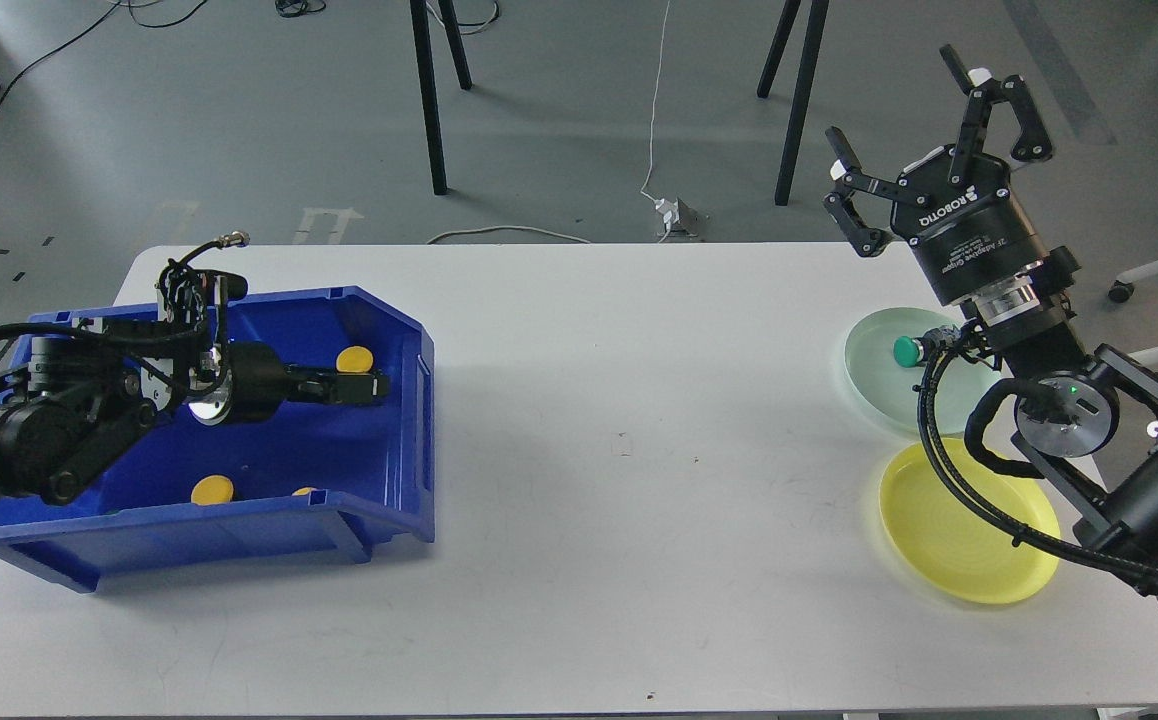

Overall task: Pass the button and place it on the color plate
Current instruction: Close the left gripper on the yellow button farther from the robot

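On the white desk (589, 450), the left hand (371, 386) reaches into the blue bin (379, 520) beside a yellow button (354, 359); its fingers cannot be told apart. The right hand (914, 150) hangs spread above the green plate (874, 385) holding a green button (906, 351), yellow plate (959, 540) nearer.

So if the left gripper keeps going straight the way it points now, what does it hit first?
Probably the right-hand wall of the blue bin: the left gripper points right inside it, just below a yellow button. Depth is unclear.

Bright, even overhead lighting. Table (579, 480) evenly lit, no glare. Soft shadows near side of bin (239, 540) and under plates. Focus sharp throughout; no visible blur.
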`<state>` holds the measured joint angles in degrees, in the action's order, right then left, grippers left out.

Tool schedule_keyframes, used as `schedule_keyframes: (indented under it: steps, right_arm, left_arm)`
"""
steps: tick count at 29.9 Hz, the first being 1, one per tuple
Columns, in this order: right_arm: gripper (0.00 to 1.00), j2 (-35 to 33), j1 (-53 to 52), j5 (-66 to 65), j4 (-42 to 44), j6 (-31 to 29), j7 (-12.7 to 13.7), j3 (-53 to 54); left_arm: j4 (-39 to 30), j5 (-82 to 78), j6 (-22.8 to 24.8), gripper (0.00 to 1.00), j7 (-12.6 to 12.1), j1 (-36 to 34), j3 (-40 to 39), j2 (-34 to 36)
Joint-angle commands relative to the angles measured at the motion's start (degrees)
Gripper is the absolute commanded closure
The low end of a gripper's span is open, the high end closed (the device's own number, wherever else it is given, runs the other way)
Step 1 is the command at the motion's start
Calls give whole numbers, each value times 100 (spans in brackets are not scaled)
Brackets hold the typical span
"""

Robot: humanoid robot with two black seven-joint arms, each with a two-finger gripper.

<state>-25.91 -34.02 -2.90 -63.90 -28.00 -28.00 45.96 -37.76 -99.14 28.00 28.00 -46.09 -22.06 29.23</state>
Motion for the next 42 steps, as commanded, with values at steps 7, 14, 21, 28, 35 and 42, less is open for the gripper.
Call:
schedule_keyframes:
  steps: [7, 14, 21, 28, 35, 42]
  right_arm:
    - [2, -46, 1, 8, 0, 0, 0, 10]
    - [2, -116, 36, 8, -8, 0, 0, 28]
    - [2, -116, 36, 8, -8, 0, 0, 36]
    - [2, -116, 36, 8, -8, 0, 0, 36]
    - [2, -125, 36, 8, -8, 0, 0, 45]
    - [2, -143, 36, 8, -17, 0, 0, 45]
  left_arm:
    - [541, 0, -181, 15, 0, -137, 17, -339]
    - [576, 0, -242, 15, 0, -146, 8, -357]
    - [752, -9, -400, 15, 0, -146, 17, -479]
    - [867, -9, -471, 15, 0, -146, 17, -550]
    - [972, -9, -480, 15, 0, -146, 17, -585]
    - [1113, -26, -471, 15, 0, -146, 26, -673]
